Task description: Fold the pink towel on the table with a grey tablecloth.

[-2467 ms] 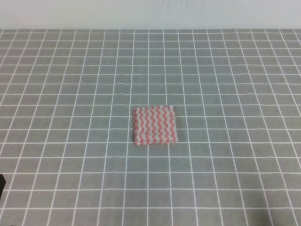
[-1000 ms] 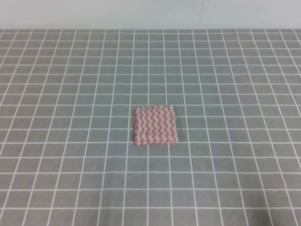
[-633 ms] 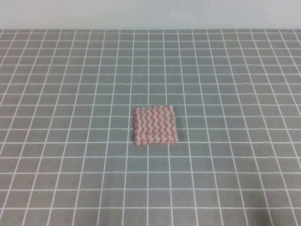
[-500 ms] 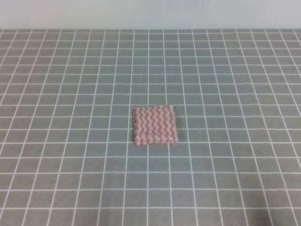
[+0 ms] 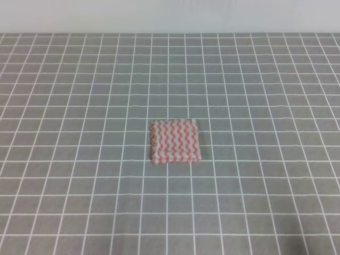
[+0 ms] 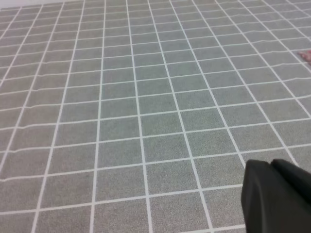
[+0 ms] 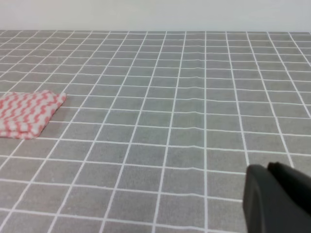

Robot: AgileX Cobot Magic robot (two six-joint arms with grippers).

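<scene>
Towel: you are looking at the pink towel point(image 5: 176, 141) lying as a compact folded square, pink-red and white wavy stripes facing up, layered edges showing along its near side.
Towel place: it is sitting near the middle of the table with a grey tablecloth point(image 5: 79, 175), well apart from every edge.
Writing: nothing on the towel or cloth is reading as a label.
Surface: the grey cloth is carrying a grid of thin white lines, with slight ripples; a pale wall is running behind the far edge.
Left gripper point(image 6: 278, 196): you are seeing only a dark piece at the lower right of its wrist view; I cannot tell how its fingers are standing.
Right gripper point(image 7: 277, 198): same here, a dark piece only, finger state not showing; the towel is lying far off at the left.
</scene>
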